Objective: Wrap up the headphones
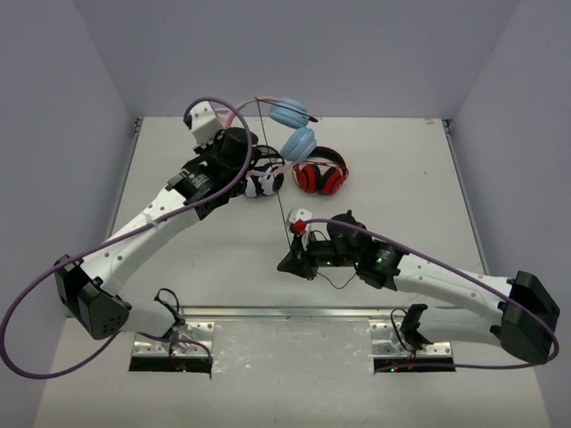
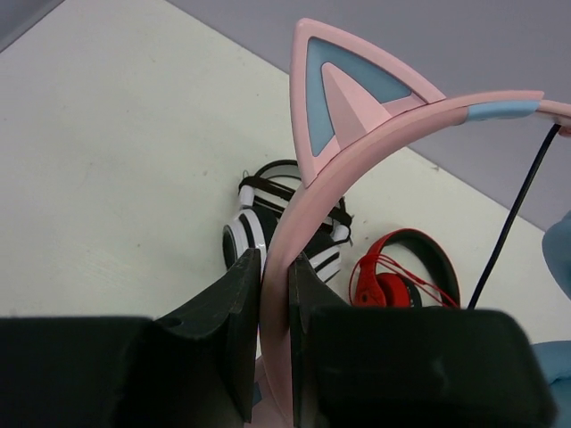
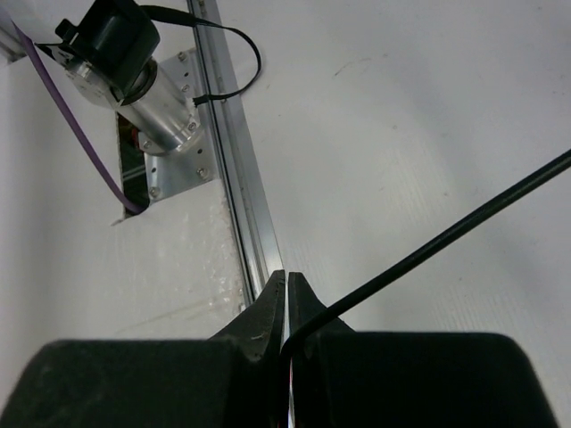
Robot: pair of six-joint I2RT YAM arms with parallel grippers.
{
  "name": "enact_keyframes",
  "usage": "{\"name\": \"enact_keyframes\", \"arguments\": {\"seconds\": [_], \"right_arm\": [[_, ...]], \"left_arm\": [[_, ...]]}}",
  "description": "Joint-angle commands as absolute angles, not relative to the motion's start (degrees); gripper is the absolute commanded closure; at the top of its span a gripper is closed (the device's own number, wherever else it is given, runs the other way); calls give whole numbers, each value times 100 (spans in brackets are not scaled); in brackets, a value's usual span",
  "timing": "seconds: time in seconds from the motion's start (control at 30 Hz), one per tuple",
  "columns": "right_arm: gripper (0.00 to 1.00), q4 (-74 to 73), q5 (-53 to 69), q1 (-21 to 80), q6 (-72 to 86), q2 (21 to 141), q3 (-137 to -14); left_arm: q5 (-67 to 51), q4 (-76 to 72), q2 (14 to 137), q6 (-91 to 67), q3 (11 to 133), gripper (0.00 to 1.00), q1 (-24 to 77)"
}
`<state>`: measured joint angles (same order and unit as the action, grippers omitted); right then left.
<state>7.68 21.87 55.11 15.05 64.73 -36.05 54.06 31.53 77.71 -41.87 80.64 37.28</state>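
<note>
We count 3 headsets at the back: pink headphones [image 1: 298,143] raised, white pair [image 1: 265,181], red pair [image 1: 321,175]. L gripper [image 2: 275,267] clamps the pink headband [image 2: 357,152]; R wrist and top cams show R gripper [image 3: 286,285] pinching cable [image 3: 446,241].

High view from behind over the whole table [image 1: 401,178]; both wrist views close, along their jaws, onto it.

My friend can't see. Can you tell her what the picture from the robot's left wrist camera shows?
The left gripper's two black fingers pinch the pink band of the headphones, and its cat ear sticks up in front. Behind it, on the white table, lie white-and-black headphones and red-and-black headphones. A thin black cable runs up at the right.
</note>
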Motion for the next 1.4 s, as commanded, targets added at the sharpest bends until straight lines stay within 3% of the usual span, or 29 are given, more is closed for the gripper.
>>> {"name": "enact_keyframes", "arguments": {"seconds": [0.0, 0.23, 0.4, 0.57, 0.77, 1.07, 1.37], "right_arm": [[99, 282, 2031, 5783, 1292, 6399, -3990], [99, -755, 1302, 5836, 775, 6293, -4850], [99, -1510, 854, 5845, 317, 6433, -5553], [99, -2221, 493, 5836, -359, 6872, -6483], [99, -3285, -542, 5836, -1142, 7435, -7636], [99, -3367, -1193, 5827, -1898, 7506, -7568], [94, -2488, -2407, 5775, -2530, 7594, -7383]], "left_arm": [[5791, 2645, 7822, -4465, 8201, 100, 3525], [5810, 2400, 7437, -4605, 6910, 100, 3533], [5371, 1232, 6804, -3895, 5443, 100, 3708], [5711, 528, 6320, -3140, 4493, 100, 4481], [5766, 765, 6197, -2936, 3842, 100, 4913], [4632, 132, 5186, -2163, 2971, 100, 5062], [4175, -158, 5406, -1600, 3050, 100, 5809]]}}
